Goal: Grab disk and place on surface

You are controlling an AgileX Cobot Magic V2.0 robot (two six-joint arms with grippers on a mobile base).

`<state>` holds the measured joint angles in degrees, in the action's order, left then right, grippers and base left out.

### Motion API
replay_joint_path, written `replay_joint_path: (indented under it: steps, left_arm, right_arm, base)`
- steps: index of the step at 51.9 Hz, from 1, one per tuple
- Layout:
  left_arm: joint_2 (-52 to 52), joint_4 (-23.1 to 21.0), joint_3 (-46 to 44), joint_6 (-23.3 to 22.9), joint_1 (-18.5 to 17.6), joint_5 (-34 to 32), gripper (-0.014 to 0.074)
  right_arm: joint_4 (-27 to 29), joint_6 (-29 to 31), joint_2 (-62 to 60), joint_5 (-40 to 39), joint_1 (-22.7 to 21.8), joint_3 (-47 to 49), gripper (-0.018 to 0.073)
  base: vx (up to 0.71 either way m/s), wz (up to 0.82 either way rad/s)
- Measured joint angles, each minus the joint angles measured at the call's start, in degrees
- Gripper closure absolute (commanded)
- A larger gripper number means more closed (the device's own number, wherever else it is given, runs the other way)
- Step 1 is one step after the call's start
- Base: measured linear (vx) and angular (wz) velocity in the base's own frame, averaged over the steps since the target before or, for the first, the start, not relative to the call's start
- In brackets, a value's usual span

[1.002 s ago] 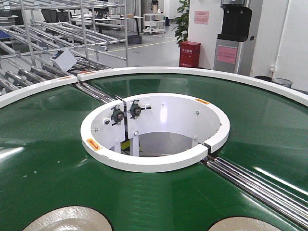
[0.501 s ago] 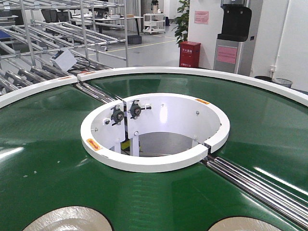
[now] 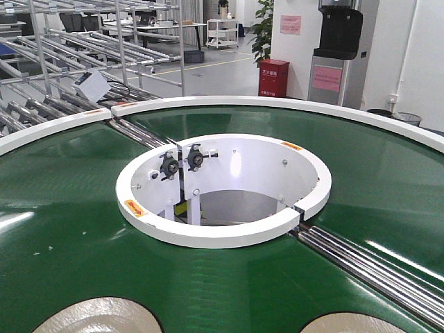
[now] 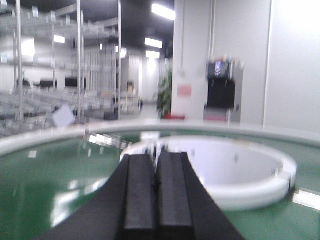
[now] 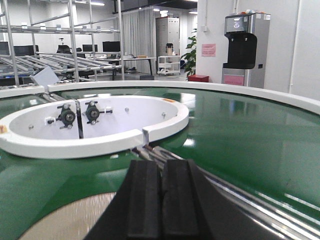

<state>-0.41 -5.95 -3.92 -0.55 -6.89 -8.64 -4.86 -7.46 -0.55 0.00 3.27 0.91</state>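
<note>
Two pale beige disks lie on the green conveyor belt [image 3: 62,208] at the bottom edge of the front view, a left disk [image 3: 97,316] and a right disk [image 3: 354,325], both cut off by the frame. The right wrist view shows one disk [image 5: 65,220] at lower left, just beside and below my right gripper [image 5: 161,164], which is shut and holds nothing. My left gripper [image 4: 156,157] is also shut and empty, hovering over the belt in a blurred view. Neither gripper appears in the front view. The dark grey metal surface is out of view.
A white inner ring [image 3: 222,236] surrounds the hole at the belt's centre. Steel rollers [image 3: 368,260] cross the belt at right and far left. Metal racks [image 3: 69,41], a red box [image 3: 273,78] and a water dispenser [image 3: 336,41] stand behind.
The right disk has stayed in place at the bottom edge of the front view. The left disk has barely moved.
</note>
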Motion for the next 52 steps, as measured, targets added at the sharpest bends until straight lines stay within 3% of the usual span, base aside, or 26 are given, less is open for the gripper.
replay_joint_path:
  steps: [6,11,18,27,37,46,52]
  left_arm:
    - [2.3,0.0,-11.9,5.2,0.0,5.4,0.0596]
    - [10.1,0.0,-22.7,9.9,0.0,9.1,0.0596]
    - [22.6,0.0,-33.5,11.9,0.0,9.9,0.0596]
    - [36.9,0.0,-37.9,12.1,0.0,10.9,0.0596]
    - [45.5,0.0,-37.9,12.1,0.0,12.0,0.0574]
    - [47.0,0.0,-37.9,12.0,0.0,12.0,0.0449]
    - [47.1,0.0,-37.9,11.2,0.0,12.8,0.0295]
  right_arm:
    - [0.0,0.0,1.2,2.9,0.0,10.8,0.0568]
    - [0.0,0.0,7.4,3.2,0.0,21.9,0.0568]
    - [0.0,0.0,20.8,2.5,0.0,33.3,0.0568]
    - [0.0,0.0,34.9,3.1,0.0,39.7,0.0568]
    - [0.0,0.0,42.8,3.0,0.0,40.4,0.0545]
    - [0.0,0.0,44.0,2.7,0.0,40.4,0.0414]
    - [0.0,0.0,44.0,2.6,0.0,40.4,0.0231]
  base:
    - [0.00,0.00]
    - [0.00,0.00]
    - [0.00,0.00]
    - [0.00,0.00]
    - [0.00,0.00]
    - [0.00,0.00]
    - [0.00,0.00]
